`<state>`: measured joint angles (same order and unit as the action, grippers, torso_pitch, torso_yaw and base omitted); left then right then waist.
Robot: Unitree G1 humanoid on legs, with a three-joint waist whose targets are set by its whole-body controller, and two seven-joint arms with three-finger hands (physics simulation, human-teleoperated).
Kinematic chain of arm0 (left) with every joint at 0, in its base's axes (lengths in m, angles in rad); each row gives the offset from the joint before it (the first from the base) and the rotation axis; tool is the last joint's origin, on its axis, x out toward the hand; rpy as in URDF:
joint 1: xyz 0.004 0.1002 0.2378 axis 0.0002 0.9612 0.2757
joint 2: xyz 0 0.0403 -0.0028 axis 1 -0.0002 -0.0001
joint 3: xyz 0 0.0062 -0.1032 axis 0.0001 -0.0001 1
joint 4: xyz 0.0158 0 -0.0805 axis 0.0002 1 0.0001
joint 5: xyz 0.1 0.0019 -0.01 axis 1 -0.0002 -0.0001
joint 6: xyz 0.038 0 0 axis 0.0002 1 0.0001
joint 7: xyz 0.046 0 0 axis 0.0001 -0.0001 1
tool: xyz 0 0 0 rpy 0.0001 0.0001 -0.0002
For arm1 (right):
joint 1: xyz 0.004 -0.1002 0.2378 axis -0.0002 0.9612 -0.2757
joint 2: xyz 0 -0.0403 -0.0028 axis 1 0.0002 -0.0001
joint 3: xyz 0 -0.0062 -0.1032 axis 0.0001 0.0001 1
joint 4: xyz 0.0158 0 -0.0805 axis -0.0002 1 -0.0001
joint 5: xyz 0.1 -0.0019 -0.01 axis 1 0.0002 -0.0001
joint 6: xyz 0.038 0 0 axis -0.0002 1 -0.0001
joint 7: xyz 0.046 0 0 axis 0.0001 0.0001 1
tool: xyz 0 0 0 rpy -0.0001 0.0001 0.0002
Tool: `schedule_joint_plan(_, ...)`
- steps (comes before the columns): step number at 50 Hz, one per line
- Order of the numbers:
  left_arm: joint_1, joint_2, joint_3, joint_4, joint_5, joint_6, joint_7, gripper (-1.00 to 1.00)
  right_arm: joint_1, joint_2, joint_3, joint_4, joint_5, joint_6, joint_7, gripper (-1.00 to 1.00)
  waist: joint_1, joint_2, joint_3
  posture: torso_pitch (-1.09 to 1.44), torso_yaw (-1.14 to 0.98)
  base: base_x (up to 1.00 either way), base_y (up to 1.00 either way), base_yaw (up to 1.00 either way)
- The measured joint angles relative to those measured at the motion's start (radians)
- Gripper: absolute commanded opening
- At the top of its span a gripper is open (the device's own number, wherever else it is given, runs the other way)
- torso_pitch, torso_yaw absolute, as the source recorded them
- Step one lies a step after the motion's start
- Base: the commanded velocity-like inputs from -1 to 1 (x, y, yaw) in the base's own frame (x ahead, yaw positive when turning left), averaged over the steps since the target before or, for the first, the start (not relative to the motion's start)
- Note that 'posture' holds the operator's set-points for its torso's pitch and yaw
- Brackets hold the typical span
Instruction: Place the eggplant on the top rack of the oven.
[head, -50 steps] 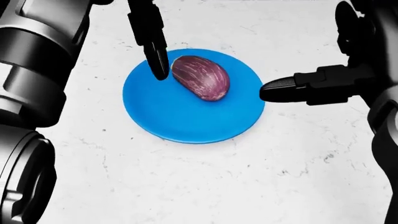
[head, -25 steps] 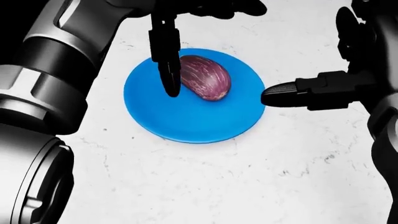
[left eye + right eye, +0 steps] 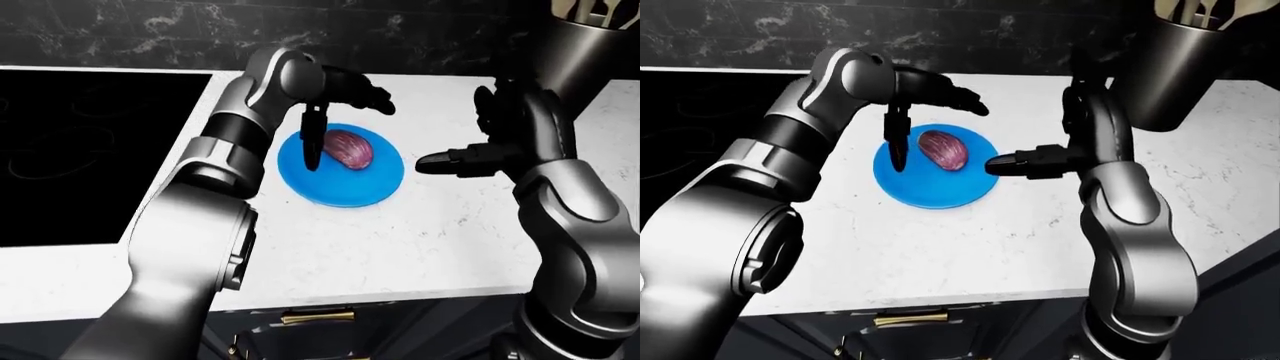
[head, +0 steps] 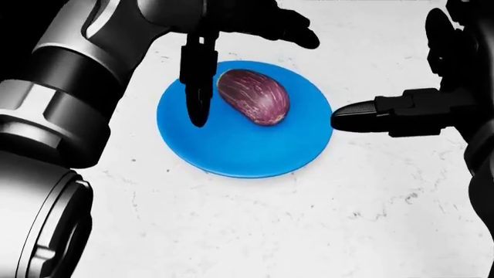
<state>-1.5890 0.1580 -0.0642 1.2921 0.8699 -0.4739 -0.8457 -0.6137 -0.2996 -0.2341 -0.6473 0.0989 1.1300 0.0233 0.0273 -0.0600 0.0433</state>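
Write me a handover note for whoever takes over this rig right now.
Left hand: open, above the eggplant, one finger pointing down beside it; not gripping.
Right hand: open, one finger pointing at the blue plate from the view's right, apart from it.
Eggplant lies on the blue plate on the white counter, beside the black cooktop.
Done: hands positioned.
Left: grasp, lift, place on the oven's top rack. Oven not in view.

A white, grey-veined marble countertop (image 3: pixel 420 232) is seen below a dark marbled backsplash. A round blue plate (image 4: pixel 239 145) is laid flat on it, and a purple streaked eggplant (image 4: pixel 253 96) is carried on the plate's upper half. A black cooktop (image 3: pixel 80 150) is set into the counter at the left-eye view's left. A dark utensil holder (image 3: pixel 1175 67) is stood at the right-eye view's upper right.
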Motion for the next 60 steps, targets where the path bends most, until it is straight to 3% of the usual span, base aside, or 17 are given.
schedule_joint_plan(16,-0.009,-0.03,0.004,0.009,0.067,0.006,0.032,0.73,0.007,0.009,0.018,-0.008,0.009,0.0,-0.013,1.0,-0.001,0.001,0.0,0.0,0.0,0.0,0.0,0.0)
schedule_joint_plan(54,0.031,-0.053,-0.005,0.038,0.173,0.012,0.157,0.6,0.066,0.013,-0.001,-0.017,0.025,-0.027,-0.016,1.0,-0.003,-0.001,-0.003,0.0,0.0,0.0,0.0,0.0)
schedule_joint_plan(60,0.031,-0.058,-0.004,0.045,0.18,0.018,0.161,0.5,0.077,0.012,-0.009,-0.024,0.027,-0.033,-0.016,1.0,-0.004,-0.001,-0.003,0.0,0.0,0.0,0.0,0.0)
